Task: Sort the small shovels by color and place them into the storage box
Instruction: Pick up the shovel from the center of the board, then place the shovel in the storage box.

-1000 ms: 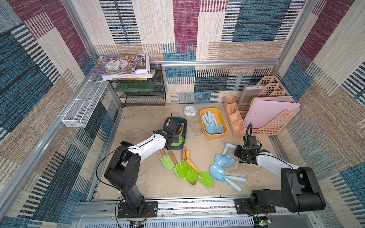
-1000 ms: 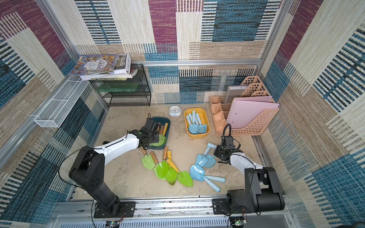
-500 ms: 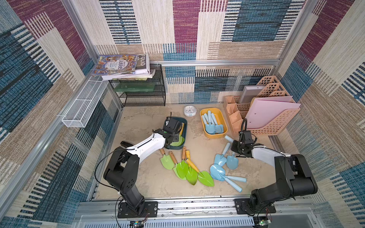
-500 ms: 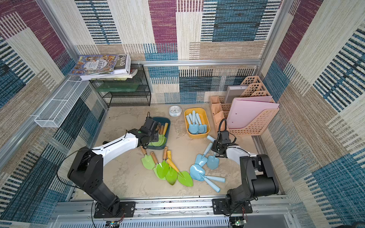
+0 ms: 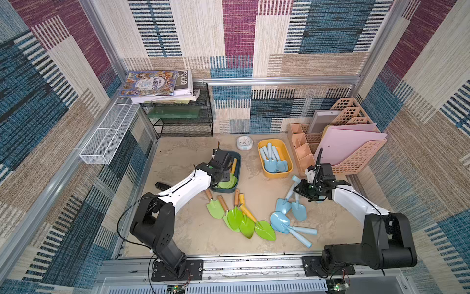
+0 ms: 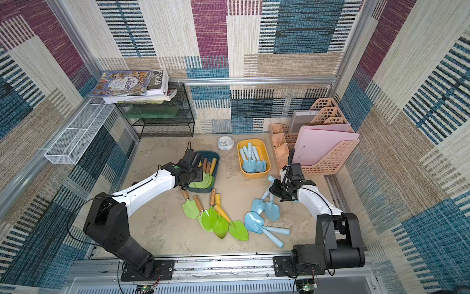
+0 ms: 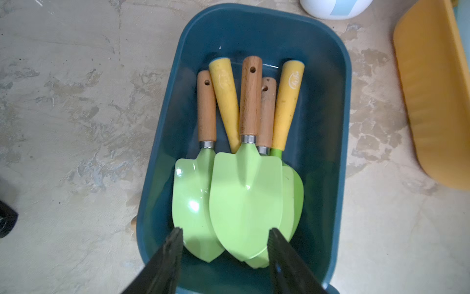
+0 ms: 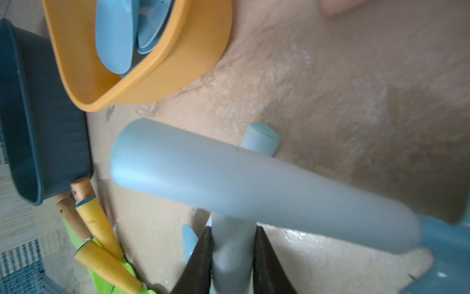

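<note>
Clamped in right pincer (image 8: 232, 230), blue shovel (image 8: 231, 267): handle rearward, blade apparently nearward.

Beside the yellow box (image 5: 278, 175), bare tabletop (image 5: 250, 168) is lying open as far as the teal box (image 5: 239, 165). Opposite, the peach organiser (image 5: 302, 150) is standing just beside it, blocking passage. The clock (image 5: 244, 142) is sitting near its far corner; blue shovels (image 5: 298, 210) are cluttering its near side.

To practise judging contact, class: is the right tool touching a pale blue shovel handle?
Touching. Right wrist view: the right tool clamps the pale blue shovel handle, no gap either side.
</note>
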`<state>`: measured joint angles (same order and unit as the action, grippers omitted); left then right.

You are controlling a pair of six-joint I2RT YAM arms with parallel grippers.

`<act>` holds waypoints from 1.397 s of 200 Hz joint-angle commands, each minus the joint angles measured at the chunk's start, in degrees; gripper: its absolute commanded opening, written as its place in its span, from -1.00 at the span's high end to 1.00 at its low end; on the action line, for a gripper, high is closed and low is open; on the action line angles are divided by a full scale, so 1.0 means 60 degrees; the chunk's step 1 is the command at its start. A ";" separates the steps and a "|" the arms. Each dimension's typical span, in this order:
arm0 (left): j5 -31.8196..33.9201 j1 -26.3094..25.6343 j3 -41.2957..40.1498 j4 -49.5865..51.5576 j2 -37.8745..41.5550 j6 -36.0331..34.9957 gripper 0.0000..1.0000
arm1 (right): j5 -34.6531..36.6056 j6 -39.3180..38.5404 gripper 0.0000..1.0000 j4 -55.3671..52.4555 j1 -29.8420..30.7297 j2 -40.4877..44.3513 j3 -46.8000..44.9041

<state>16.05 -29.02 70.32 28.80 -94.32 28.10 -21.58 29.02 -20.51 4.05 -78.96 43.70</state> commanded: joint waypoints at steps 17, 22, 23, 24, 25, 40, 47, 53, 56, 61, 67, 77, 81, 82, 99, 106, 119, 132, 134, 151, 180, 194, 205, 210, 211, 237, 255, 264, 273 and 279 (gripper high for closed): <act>-0.0419 0.0002 -0.0053 0.0094 -0.0006 0.0166 -0.11 | -0.1276 0.0484 0.69 0.0384 0.0217 -0.0576 0.0417; -0.0432 0.0004 -0.0073 0.0093 -0.0005 0.0166 -0.10 | -0.1232 0.0503 0.69 0.0416 0.0293 -0.0675 0.0506; -0.0433 0.0003 -0.0082 0.0093 -0.0001 0.0158 -0.10 | -0.1227 0.0507 0.69 0.0416 0.0307 -0.0694 0.0522; -0.0434 0.0002 -0.0086 0.0093 0.0001 0.0162 -0.10 | -0.1225 0.0509 0.69 0.0416 0.0313 -0.0710 0.0538; -0.0434 0.0002 -0.0088 0.0093 0.0002 0.0164 -0.10 | -0.1216 0.0517 0.69 0.0416 0.0332 -0.0726 0.0553; -0.0447 0.0002 -0.0197 0.0042 0.0001 0.0193 -0.10 | -0.1057 0.0582 0.69 0.0417 0.0563 -0.1003 0.0853; -0.0488 0.0006 -0.0228 0.0001 0.0008 0.0217 -0.10 | -0.0972 0.0603 0.69 0.0384 0.0683 -0.1137 0.1002; -0.0541 0.0004 -0.0265 -0.0062 0.0007 0.0235 -0.10 | -0.0898 0.0623 0.69 0.0363 0.0796 -0.1239 0.1118; -0.0567 0.0002 -0.0289 -0.0082 0.0025 0.0237 -0.10 | -0.0861 0.0640 0.69 0.0358 0.0850 -0.1274 0.1180; -0.0604 0.0002 -0.0331 -0.0132 0.0026 0.0252 -0.10 | -0.0773 0.0678 0.69 0.0347 0.0941 -0.1334 0.1283; -0.0625 0.0002 -0.0380 -0.0180 0.0047 0.0280 -0.10 | -0.0631 0.0697 0.69 0.0309 0.1059 -0.1396 0.1433; -0.0652 0.0009 -0.0412 -0.0229 0.0070 0.0301 -0.10 | -0.0343 0.0670 0.69 0.0179 0.1256 -0.1480 0.1781; -0.0665 0.0009 -0.0438 -0.0250 0.0067 0.0303 -0.10 | -0.0208 0.0644 0.69 0.0097 0.1324 -0.1501 0.1933; -0.0667 0.0005 -0.0440 -0.0254 0.0064 0.0308 -0.10 | -0.0166 0.0636 0.69 0.0081 0.1335 -0.1510 0.1983; -0.0638 0.0004 -0.0451 -0.0286 0.0066 0.0274 -0.10 | 0.0170 0.0575 0.69 -0.0109 0.1475 -0.1651 0.2692; -0.0626 0.0002 -0.0443 -0.0292 0.0068 0.0251 -0.10 | 0.0253 0.0563 0.69 -0.0179 0.1464 -0.1759 0.3029; -0.0597 0.0030 -0.0435 -0.0274 0.0047 0.0221 -0.10 | 0.0488 0.0428 0.69 -0.0424 0.1449 -0.2134 0.3839; -0.0610 0.0070 -0.0441 -0.0284 0.0062 0.0210 -0.10 | 0.0842 0.0223 0.69 -0.0717 0.1427 -0.2723 0.4848; -0.0610 0.0074 -0.0449 -0.0290 0.0072 0.0210 -0.10 | 0.0909 0.0190 0.69 -0.0764 0.1432 -0.2852 0.4996; -0.0625 0.0133 -0.0446 -0.0274 0.0113 0.0204 -0.10 | 0.1520 -0.0057 0.68 -0.1267 0.1426 -0.3937 0.6461; -0.0622 0.0178 -0.0524 -0.0331 0.0149 0.0223 -0.10 | 0.2291 -0.0366 0.68 -0.1704 0.1547 -0.5851 0.8854; -0.0667 0.0192 -0.0557 -0.0342 0.0086 0.0250 -0.10 | 0.2409 -0.0397 0.69 -0.1871 0.1600 -0.6768 0.9886; -0.0699 0.0192 -0.0563 -0.0353 0.0015 0.0254 -0.10 | 0.2511 -0.0411 0.69 -0.1955 0.1661 -0.7369 1.0588; -0.0725 0.0192 -0.0568 -0.0354 -0.0005 0.0258 -0.10 | 0.2566 -0.0423 0.69 -0.1997 0.1687 -0.7619 1.0877; -0.0726 0.0192 -0.0571 -0.0357 -0.0023 0.0263 -0.10 | 0.2576 -0.0425 0.69 -0.2014 0.1692 -0.7667 1.0930; -0.0799 0.0192 -0.0560 -0.0332 -0.0201 0.0292 -0.10 | 0.2908 -0.0602 0.68 -0.2320 0.2045 -0.8768 1.2315; -0.0846 0.0194 -0.0540 -0.0324 -0.0273 0.0285 -0.10 | 0.3410 -0.0898 0.68 -0.2631 0.2314 -0.9380 1.3156; -0.0845 0.0192 -0.0522 -0.0303 -0.0284 0.0286 -0.10 | 0.3559 -0.1017 0.68 -0.2817 0.2406 -0.9641 1.3527; -0.0831 0.0196 -0.0515 -0.0302 -0.0265 0.0296 -0.10 | 0.3647 -0.1107 0.68 -0.2938 0.2462 -0.9859 1.3796; -0.0830 0.0192 -0.0515 -0.0293 -0.0257 0.0297 -0.10 | 0.3721 -0.1115 0.68 -0.2979 0.2487 -0.9979 1.3918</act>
<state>11.57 -27.88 67.00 27.05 -95.81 29.78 -2.90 24.56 -34.89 18.44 -136.64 123.98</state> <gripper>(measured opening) 0.551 0.248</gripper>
